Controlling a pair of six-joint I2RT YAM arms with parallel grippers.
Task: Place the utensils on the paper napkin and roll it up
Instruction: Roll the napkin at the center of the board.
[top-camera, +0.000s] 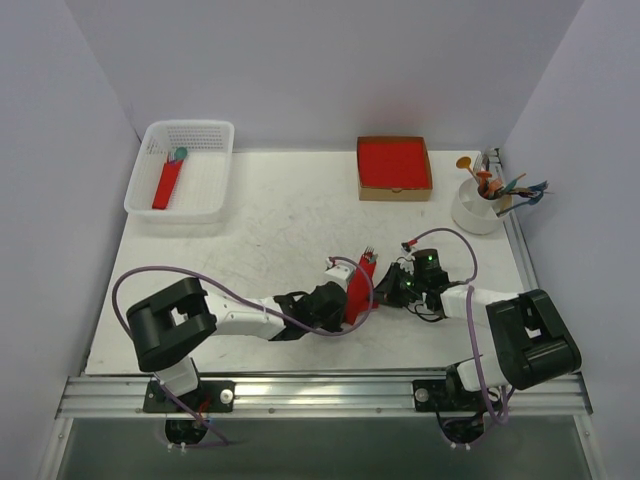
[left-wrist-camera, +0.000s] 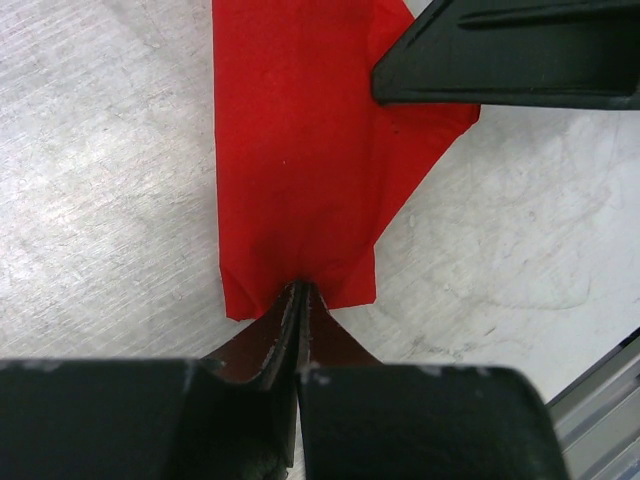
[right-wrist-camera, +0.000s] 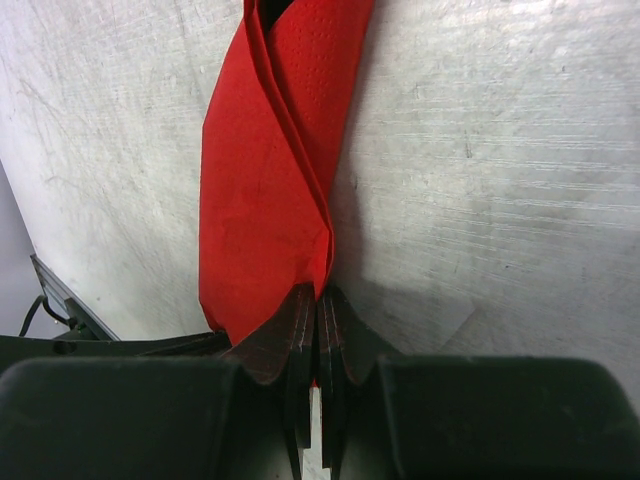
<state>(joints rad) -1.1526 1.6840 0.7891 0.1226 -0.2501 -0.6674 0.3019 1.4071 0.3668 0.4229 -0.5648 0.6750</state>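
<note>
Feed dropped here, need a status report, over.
Left gripper shut on the paper napkin. Right gripper shut on it too. Napkin partly rolled, utensils inside, tines poking out. Nothing blocking.

1. My left arm (top-camera: 240, 320) and my right arm (top-camera: 470, 300) have white links between black joint housings.
2. Each shoulder is a big, boxy black block.
3. A thin lilac cable (top-camera: 135, 272) loops along each arm.
4. My fingers (left-wrist-camera: 262, 350) are matte black and become narrow at the tips.
5. Small green lights (top-camera: 431, 262) shine on my right wrist.

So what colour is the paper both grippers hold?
The paper napkin is bright red, clearest in the left wrist view.
</note>
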